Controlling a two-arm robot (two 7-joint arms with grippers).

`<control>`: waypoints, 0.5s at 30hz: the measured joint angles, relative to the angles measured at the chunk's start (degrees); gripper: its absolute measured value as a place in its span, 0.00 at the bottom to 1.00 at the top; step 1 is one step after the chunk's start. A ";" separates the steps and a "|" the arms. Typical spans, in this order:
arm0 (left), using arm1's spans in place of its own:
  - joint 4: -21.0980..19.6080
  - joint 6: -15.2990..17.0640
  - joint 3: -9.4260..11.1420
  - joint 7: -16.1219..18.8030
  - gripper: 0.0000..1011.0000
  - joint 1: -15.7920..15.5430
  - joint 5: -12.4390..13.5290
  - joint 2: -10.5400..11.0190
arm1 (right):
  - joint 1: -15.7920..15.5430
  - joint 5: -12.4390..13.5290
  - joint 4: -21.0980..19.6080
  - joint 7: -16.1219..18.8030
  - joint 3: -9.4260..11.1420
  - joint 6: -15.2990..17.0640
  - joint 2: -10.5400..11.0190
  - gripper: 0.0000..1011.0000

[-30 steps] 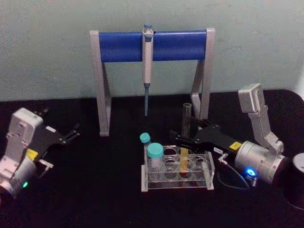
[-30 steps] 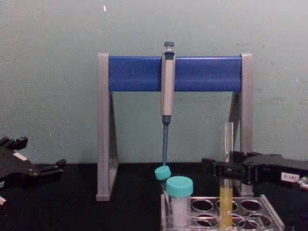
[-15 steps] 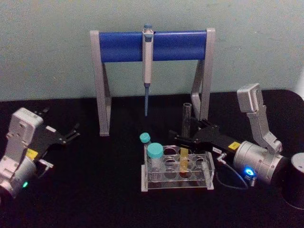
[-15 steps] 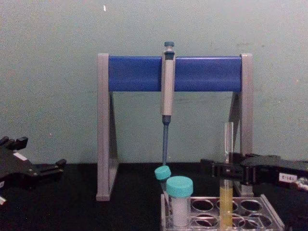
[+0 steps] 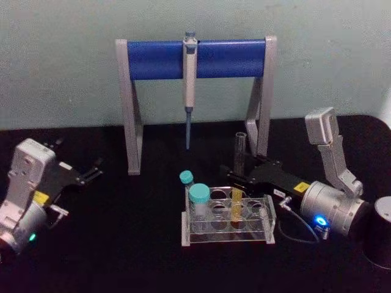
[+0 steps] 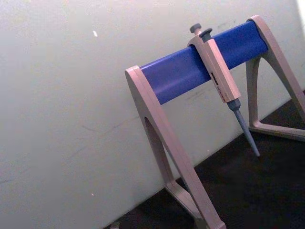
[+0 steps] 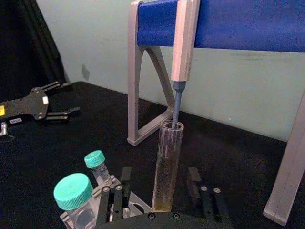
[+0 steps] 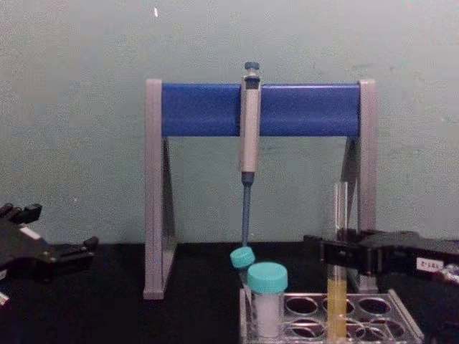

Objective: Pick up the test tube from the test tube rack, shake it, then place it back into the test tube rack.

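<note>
My right jaws stand apart, straddling the upright tube (image 5: 239,152) seated in the rack (image 5: 226,237). My left jaws, also apart, rest well to the left.

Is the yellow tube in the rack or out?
In. The test tube stands upright in a hole of the test tube rack; the right gripper flanks it, open. The left gripper sits parked aside.
</note>
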 joint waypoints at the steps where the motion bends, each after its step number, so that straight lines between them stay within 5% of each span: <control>1: 0.00 0.00 0.00 0.00 1.00 0.00 0.00 0.00 | 0.00 0.00 0.00 0.00 0.00 0.00 0.00 0.75; 15: 0.00 0.00 0.00 0.00 1.00 0.00 0.00 0.00 | -0.01 -0.02 0.00 0.00 0.02 -0.01 0.00 0.30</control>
